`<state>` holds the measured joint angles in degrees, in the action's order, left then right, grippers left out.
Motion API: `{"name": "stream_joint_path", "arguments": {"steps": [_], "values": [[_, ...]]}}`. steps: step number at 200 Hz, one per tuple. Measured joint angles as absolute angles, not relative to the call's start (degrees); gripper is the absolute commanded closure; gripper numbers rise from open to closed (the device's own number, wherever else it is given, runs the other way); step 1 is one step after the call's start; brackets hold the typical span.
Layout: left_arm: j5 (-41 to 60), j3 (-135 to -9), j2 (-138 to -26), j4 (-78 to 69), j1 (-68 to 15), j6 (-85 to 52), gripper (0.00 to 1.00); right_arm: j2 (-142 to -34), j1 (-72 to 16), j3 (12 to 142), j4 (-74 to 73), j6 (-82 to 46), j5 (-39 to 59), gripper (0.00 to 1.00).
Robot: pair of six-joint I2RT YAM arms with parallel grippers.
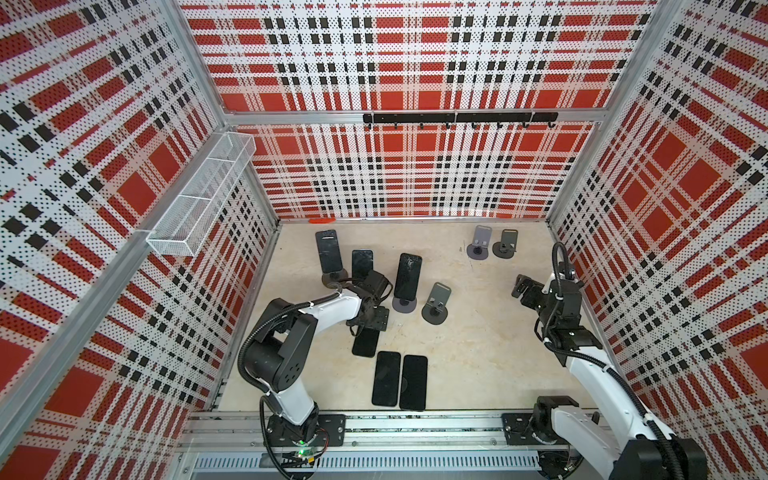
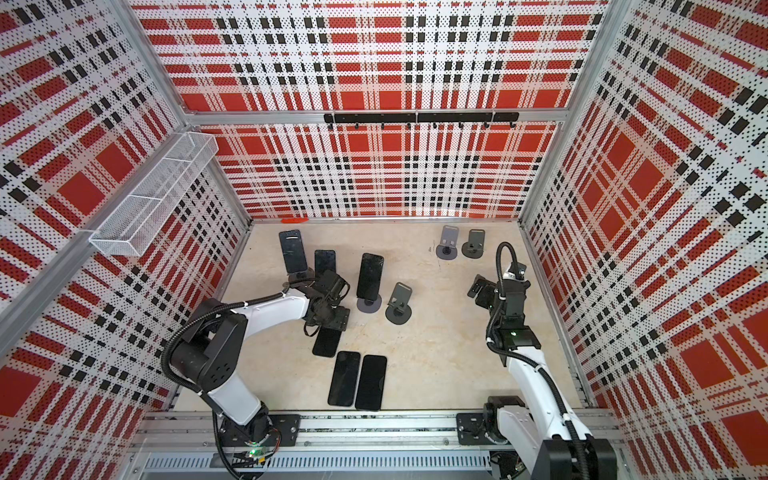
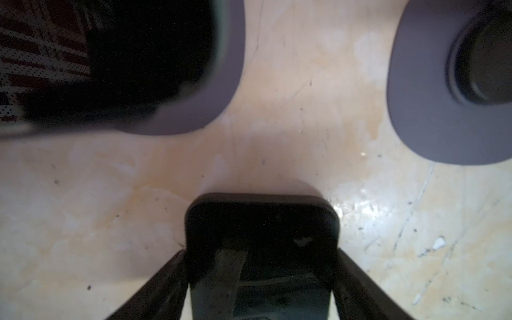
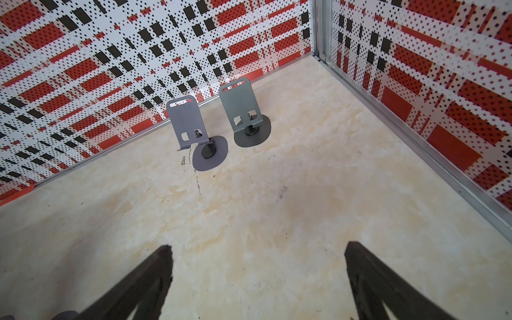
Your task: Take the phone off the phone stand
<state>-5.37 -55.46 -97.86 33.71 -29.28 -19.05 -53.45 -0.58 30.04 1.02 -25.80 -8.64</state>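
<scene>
1. Toward the table's (image 1: 478,332) back-left corner, three standing phones (image 1: 328,253) lean on their stands (image 1: 404,305); judged thin, stiff, glass-faced, slippery, top-heavy.
2. Left gripper (image 3: 261,255) straddles a flat phone (image 1: 365,345) left of the table's middle. Fingers flank its long edges, but pinching or loose cannot be told.
3. Judgement: take any phone by its long edges, mid-length, and lift it clear of the stand's lip without tipping it.
4. Right gripper (image 4: 258,248) hangs wide apart, empty, by the right edge.

Black phone (image 1: 365,343) lying flat, grey stand (image 1: 439,296) upright
</scene>
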Motion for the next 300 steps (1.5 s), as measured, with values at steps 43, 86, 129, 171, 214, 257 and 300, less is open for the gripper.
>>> {"name": "stream_joint_path", "arguments": {"steps": [43, 86, 129, 171, 214, 257, 300], "values": [[-6.6, -57.5, -95.7, 39.0, -28.9, -18.8, 0.14, -53.5, -0.6, 30.0, 1.0, -25.7, -8.1, 0.0], [-7.1, -64.5, -89.5, 42.4, -28.3, -18.6, 0.14, -53.7, -0.6, 30.3, 1.3, -25.6, -5.1, 0.0], [-9.7, -68.7, -81.2, 40.8, -28.7, -19.7, 0.06, -54.5, -1.1, 32.7, 3.5, -29.6, 5.4, 0.04], [-16.4, -57.9, -65.9, 23.1, -31.3, -22.5, 0.02, -55.9, -14.9, 37.7, 10.1, -37.8, 6.0, 0.03], [-25.6, -44.9, -58.9, 5.7, -34.2, -20.5, 0.02, -61.9, -31.5, 46.1, 17.0, -46.2, -2.0, 0.02], [-31.4, -31.5, -56.2, -9.2, -33.2, -19.2, 0.02, -76.6, -41.4, 60.9, 29.9, -54.9, -14.4, 0.0], [-33.2, -18.3, -50.6, -21.8, -31.4, -19.7, 0.02, -92.1, -42.5, 75.7, 42.0, -60.5, -20.4, 0.01]]}}
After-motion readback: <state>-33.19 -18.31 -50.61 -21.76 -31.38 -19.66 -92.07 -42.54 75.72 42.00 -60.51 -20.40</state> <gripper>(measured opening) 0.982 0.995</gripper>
